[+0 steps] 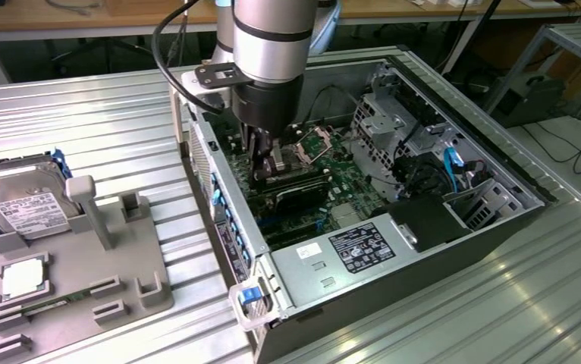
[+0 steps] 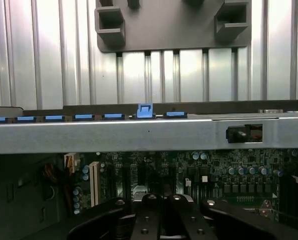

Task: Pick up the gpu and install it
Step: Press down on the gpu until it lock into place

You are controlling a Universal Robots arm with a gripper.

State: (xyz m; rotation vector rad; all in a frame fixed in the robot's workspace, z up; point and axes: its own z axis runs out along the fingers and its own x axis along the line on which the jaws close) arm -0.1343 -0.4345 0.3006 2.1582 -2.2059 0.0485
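the exterior view took in the whole ribbed metal table, with the big open computer case lying on it and the grey arm reaching down inside. from the case, at about 8 o'clock, sat a grey holder with a silver hard drive and a small square chip on it.

the wrist view looked down from above the case. it showed the case's grey wall close up, a row of little blue clips along it, and the green board.

the gripper was down by the board, well inside the walls. its black fingers were pressed close together. a thin, flat, dark slab, likely the gpu, sat on the board just at 5 o'clock from the tips. it was hard to tell if the fingers pinched it.

the wall toward the holder was near the gripper. the middle of the board had more open room.
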